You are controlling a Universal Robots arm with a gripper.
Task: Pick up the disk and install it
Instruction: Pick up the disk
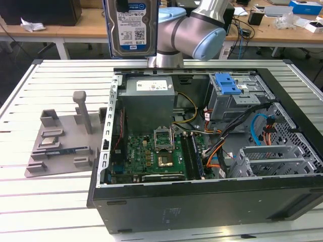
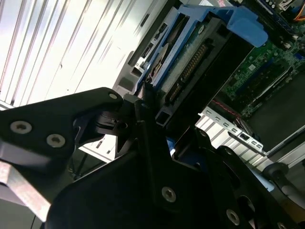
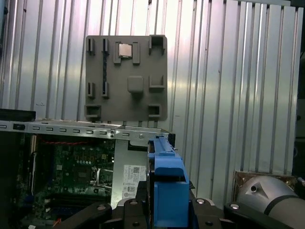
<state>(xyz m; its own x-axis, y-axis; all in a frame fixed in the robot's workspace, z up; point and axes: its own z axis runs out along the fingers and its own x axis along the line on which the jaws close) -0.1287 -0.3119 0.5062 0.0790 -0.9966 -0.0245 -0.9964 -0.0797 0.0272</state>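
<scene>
Disk (image 1: 130, 27) hung pinched in your tool (image 2: 145, 102), clear of the open case (image 1: 202, 212), so you had it picked up but not yet installed.

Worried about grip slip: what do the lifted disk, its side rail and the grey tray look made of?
Disk: probably metal casing, greyish sheen around a white-and-blue paper-like label. Side rail: blue plastic, judging by its uniform matte moulded surface. Tray: grey, matte, likely moulded plastic, though not certain.
</scene>
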